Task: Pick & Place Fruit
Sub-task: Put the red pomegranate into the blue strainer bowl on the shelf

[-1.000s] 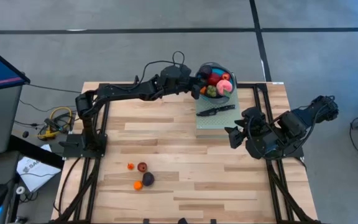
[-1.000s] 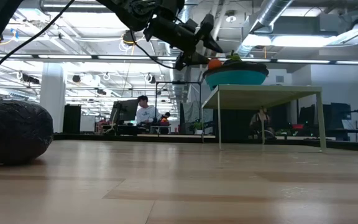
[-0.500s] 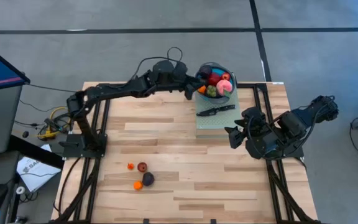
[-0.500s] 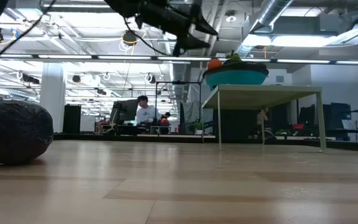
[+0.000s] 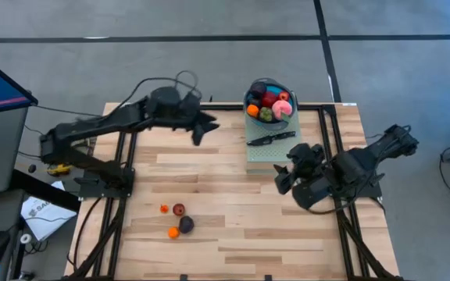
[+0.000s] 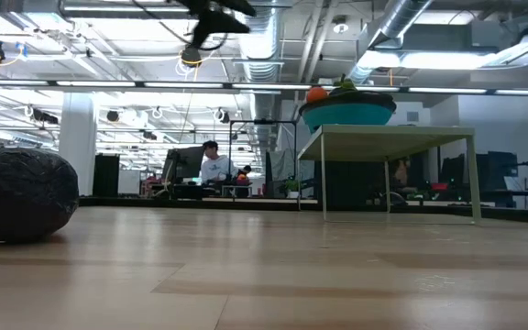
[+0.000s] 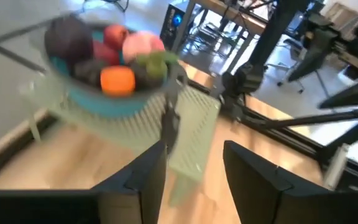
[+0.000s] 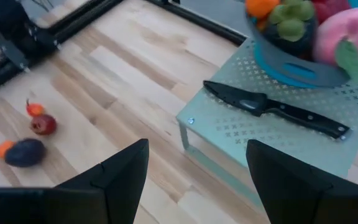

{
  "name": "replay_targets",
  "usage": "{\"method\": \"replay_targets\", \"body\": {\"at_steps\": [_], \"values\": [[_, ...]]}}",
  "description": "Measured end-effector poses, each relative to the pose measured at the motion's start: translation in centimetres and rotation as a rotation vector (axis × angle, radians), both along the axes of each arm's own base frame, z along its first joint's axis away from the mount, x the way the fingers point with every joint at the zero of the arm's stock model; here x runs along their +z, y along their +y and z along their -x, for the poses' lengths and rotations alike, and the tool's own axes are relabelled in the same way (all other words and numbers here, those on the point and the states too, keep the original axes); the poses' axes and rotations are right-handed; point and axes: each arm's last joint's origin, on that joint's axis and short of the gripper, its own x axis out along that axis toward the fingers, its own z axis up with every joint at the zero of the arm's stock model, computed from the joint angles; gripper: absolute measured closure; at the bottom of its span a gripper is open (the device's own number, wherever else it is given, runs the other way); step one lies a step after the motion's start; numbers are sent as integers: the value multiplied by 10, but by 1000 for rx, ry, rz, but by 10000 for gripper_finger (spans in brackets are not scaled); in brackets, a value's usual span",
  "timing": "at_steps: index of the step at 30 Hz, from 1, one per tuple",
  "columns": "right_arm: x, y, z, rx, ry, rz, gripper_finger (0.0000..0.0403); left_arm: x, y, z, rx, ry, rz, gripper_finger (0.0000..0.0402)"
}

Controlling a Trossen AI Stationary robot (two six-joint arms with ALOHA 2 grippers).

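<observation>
A blue bowl (image 5: 269,102) holds several fruit: red, pink, green, orange and dark purple. It stands on a pale green perforated stand (image 5: 266,153) at the table's far right, and shows in the low view (image 6: 347,114). Loose fruit lie on the wood near the front left: a tiny orange piece (image 5: 164,208), a red one (image 5: 179,209), a dark purple one (image 5: 186,223) and an orange one (image 5: 173,232). My left gripper (image 5: 205,129) is open and empty, left of the bowl and high above the table. My right gripper (image 5: 283,170) is open and empty beside the stand's near edge.
A black knife (image 5: 272,138) lies on the stand in front of the bowl. The wood between the stand and the loose fruit is bare. In the low view the dark purple fruit (image 6: 21,195) fills the left edge. People sit in the room beyond the table.
My left gripper has drawn back from the bowl's left rim toward the table's left edge and risen, empty. My right gripper has shifted a little toward the table's left. The fruit in the bowl and on the table have stayed where they were.
</observation>
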Motion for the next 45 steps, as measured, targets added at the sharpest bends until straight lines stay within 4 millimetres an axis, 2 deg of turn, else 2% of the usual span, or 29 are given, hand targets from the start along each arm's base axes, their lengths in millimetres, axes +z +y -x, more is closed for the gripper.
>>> {"method": "replay_targets", "body": {"at_steps": [4,10,17,23,27,34,39,45], "values": [[-2,2,-11,67,29,-5,138,-19,-20,34,-5,9,78,255],[3,-2,-31,275,43,-20,138,-52,-50,81,-60,58,197,265],[5,-20,-53,365,33,-2,138,-74,-78,115,-157,185,255,275],[-9,-23,-72,359,68,-5,138,-90,-90,127,-174,353,311,269],[-26,-16,-89,418,115,-68,138,-98,-92,127,-147,453,341,259],[-57,-5,-118,555,191,-165,138,-107,-92,118,-111,533,344,234],[-76,-8,-153,657,105,-202,138,-114,-92,114,-101,591,346,219],[-103,-27,-197,716,-28,-237,138,-115,-93,115,-72,609,399,211]]}}
